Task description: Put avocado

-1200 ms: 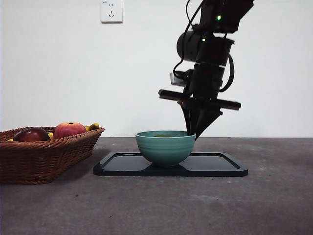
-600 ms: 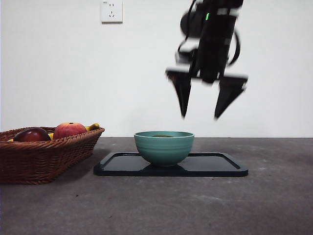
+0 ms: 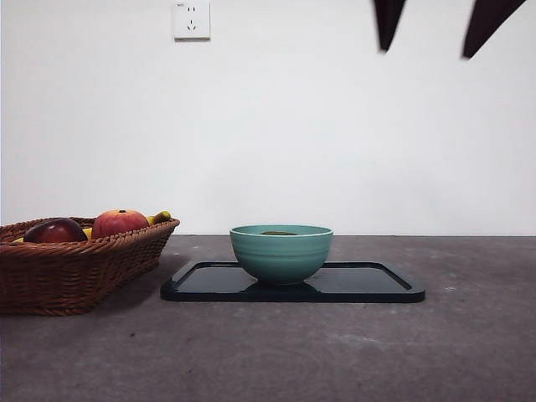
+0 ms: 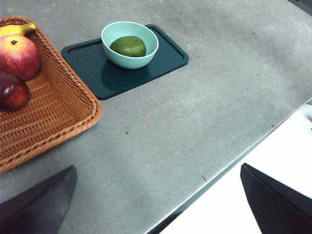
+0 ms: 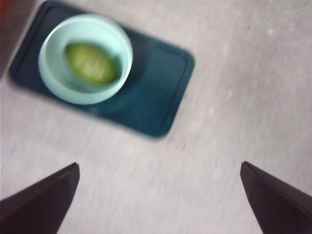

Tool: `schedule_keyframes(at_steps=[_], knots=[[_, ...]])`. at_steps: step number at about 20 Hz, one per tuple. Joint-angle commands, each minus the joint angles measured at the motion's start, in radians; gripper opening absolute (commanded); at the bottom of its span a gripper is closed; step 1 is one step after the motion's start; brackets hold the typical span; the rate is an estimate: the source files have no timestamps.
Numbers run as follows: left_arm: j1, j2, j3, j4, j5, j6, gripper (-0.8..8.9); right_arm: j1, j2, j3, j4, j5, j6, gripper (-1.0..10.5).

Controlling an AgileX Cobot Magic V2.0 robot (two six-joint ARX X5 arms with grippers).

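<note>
The avocado [image 4: 128,46] lies inside the teal bowl [image 4: 146,57], which stands on the dark tray [image 4: 168,56]. It also shows in the blurred right wrist view [image 5: 91,62], in the bowl [image 5: 58,87]. In the front view only a sliver of the avocado [image 3: 279,232] shows above the bowl's rim [image 3: 281,251]. My right gripper [image 3: 435,29] is open and empty, high above the tray's right part at the top edge of the front view. My left gripper [image 4: 156,195] is open and empty, high over the table's near edge, far from the bowl.
A wicker basket [image 3: 79,268] at the left holds a red-orange apple [image 3: 118,222], a dark red-purple fruit [image 3: 54,230] and a banana [image 4: 17,29]. The tray [image 3: 368,285] has bare room right of the bowl. The table's edge [image 4: 234,161] runs near the left gripper.
The right gripper has risen from just behind the bowl to the top of the front view, with its jaws spread apart. The avocado stays in the bowl.
</note>
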Motion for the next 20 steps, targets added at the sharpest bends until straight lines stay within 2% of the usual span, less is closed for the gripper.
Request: schedule_keyframes(at_steps=[1,6,11,15,20], knots=[[-0.010,0.001,0.010,0.017,0.001,0.018,5.58,0.062,-0.134,-0.109,0.002,0.001,0.006,6.0],[-0.010,0.001,0.010,0.016,0.001,0.018,5.58,0.236,-0.468,-0.373,0.059,-0.010,0.143,6.0],[-0.010,0.001,0.010,0.016,0.001,0.018,5.58,0.361,-0.689,-0.552,0.076,0.002,0.249,6.0],[-0.010,0.001,0.010,0.016,0.001,0.018,5.58,0.373,-0.809,-0.625,0.076,0.011,0.260,6.0],[-0.010,0.001,0.010,0.016,0.001,0.018,5.57,0.373,-0.847,-0.627,0.076,0.007,0.260,6.0]])
